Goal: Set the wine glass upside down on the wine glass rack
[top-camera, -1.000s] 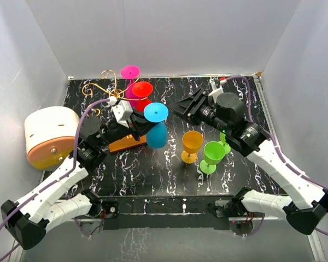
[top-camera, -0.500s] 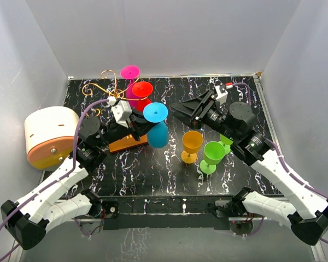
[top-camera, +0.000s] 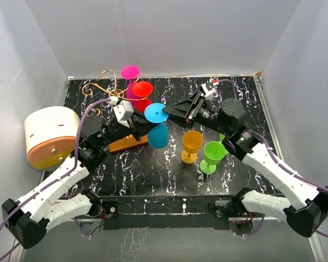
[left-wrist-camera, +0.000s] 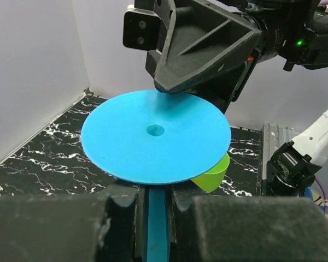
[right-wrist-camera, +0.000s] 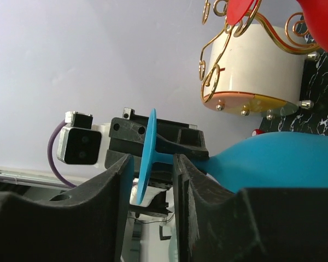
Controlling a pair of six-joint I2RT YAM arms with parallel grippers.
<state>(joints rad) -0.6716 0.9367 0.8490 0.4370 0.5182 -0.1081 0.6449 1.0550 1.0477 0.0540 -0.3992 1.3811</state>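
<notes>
Firmly pinching the blue wine glass (top-camera: 157,135) by its stem in the left claw (left-wrist-camera: 156,203), tilted, just beside the orange base of the wine glass rack (top-camera: 123,145). Straddling its foot with the right claw (right-wrist-camera: 153,164), spread, not touching. Beneath, black white-veined worktop (top-camera: 153,169); around, plain pale walls (top-camera: 169,38).

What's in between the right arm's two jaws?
The round foot of the blue wine glass, seen edge-on in the right wrist view. One jaw stands on each side of it, with a little gap showing on both sides.
</notes>
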